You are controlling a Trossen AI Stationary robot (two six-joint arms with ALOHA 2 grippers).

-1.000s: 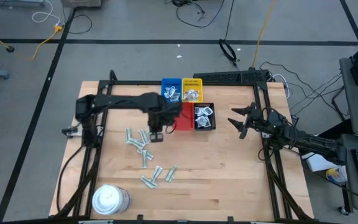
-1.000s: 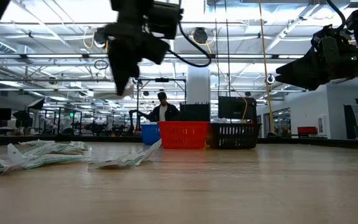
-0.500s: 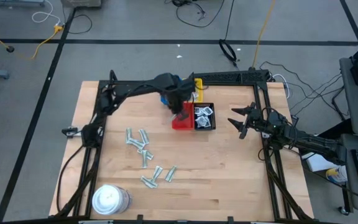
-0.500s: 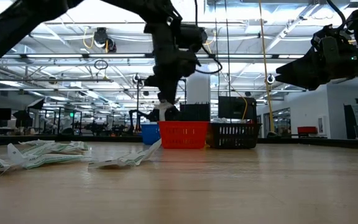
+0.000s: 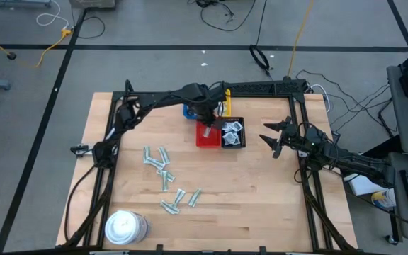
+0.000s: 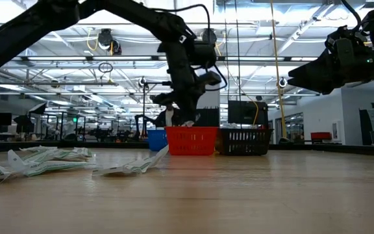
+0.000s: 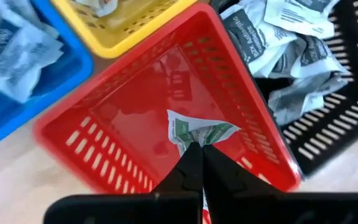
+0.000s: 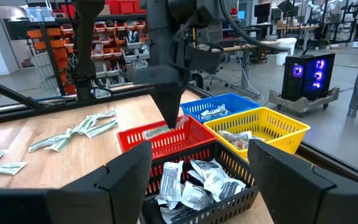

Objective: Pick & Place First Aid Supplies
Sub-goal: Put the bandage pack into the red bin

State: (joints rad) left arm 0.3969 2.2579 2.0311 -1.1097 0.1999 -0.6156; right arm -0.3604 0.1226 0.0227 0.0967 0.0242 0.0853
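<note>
My left gripper (image 5: 206, 125) is over the red tray (image 5: 198, 139), shut on a small crumpled white-and-green packet (image 7: 199, 129). In the low view the gripper (image 6: 182, 116) is just above the tray's rim (image 6: 192, 130). Several pale grey-green strip packets (image 5: 163, 167) lie flat on the wood near the table's middle left, also seen in the low view (image 6: 41, 161). More wrapped packets fill the black tray (image 5: 233, 133), the blue tray (image 5: 192, 108) and the yellow tray (image 5: 220, 105). My right gripper (image 5: 273, 139) hangs open near the right edge, clear of everything. My left gripper pinches the packet between its two fingertips (image 7: 191, 158), by one end (image 7: 195, 142). It comes from above, pointing down. The packet hangs below the fingers over the inside of the red tray, at about rim height (image 6: 188, 122), and I cannot tell whether it touches the tray.
The four trays stand together at the far middle of the table. A big round white tub (image 5: 125, 227) stands at the near left corner. Black frame rails (image 5: 309, 191) run along both sides. Bare wood (image 5: 246, 198) spreads across the near right.
My left gripper has moved from above the strip packets toward the far right and come down over the red tray. It has stayed shut on the packet throughout. My right arm has kept still.
</note>
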